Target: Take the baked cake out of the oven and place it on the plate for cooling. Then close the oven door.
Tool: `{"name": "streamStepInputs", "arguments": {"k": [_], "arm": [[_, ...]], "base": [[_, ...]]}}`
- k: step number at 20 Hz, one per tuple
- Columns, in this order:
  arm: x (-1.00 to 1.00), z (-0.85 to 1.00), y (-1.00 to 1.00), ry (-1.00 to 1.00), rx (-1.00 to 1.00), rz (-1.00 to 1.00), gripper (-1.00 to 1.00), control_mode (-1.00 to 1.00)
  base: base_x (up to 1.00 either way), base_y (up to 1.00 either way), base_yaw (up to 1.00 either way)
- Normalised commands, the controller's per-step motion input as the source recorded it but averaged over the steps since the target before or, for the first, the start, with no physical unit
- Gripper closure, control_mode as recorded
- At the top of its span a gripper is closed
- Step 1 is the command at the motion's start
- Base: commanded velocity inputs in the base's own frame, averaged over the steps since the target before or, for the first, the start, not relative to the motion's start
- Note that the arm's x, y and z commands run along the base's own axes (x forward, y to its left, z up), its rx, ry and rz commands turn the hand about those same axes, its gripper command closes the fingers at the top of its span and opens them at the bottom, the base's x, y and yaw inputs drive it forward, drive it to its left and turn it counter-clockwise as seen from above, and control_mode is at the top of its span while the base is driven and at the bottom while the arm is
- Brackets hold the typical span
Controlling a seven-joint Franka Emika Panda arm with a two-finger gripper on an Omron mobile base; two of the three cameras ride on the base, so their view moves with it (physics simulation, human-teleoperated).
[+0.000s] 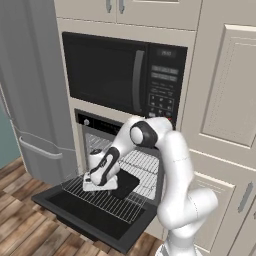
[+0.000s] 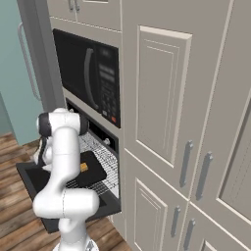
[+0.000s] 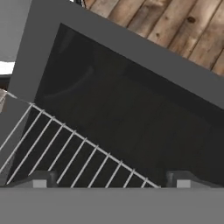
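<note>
With the oven door (image 1: 92, 216) dropped flat and a wire rack (image 1: 107, 196) drawn out over it | gripper (image 3: 110, 183) hangs spread wide, empty, above the rack | dark tray (image 2: 88, 170) behind it, cake unclear | reach inward level, centring before closing.

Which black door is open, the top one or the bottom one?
The bottom one: the wide black drop-down oven door lies flat and open. The black microwave above, with its keypad, is shut.
</note>
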Motion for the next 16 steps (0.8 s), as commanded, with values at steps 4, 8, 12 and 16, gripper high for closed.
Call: {"name": "streamStepInputs", "arguments": {"k": [4, 8, 12, 16], "arm": [[0.55, 0.73, -0.33, -0.31, -0.08, 0.0, -1.0, -1.0], [0.26, 0.33, -0.33, -0.27, -0.2, 0.0, -1.0, -1.0], [0.1, -0.27, -0.1, -0.05, -0.08, 0.0, -1.0, -1.0], [0.39, -0.1, -0.01, 0.0, 0.0, 0.0, -1.0, -1.0]], "base": [[0.0, 0.0, 0.0], [0.0, 0.0, 0.0], [0.0, 0.0, 0.0], [0.0, 0.0, 0.0]]}}
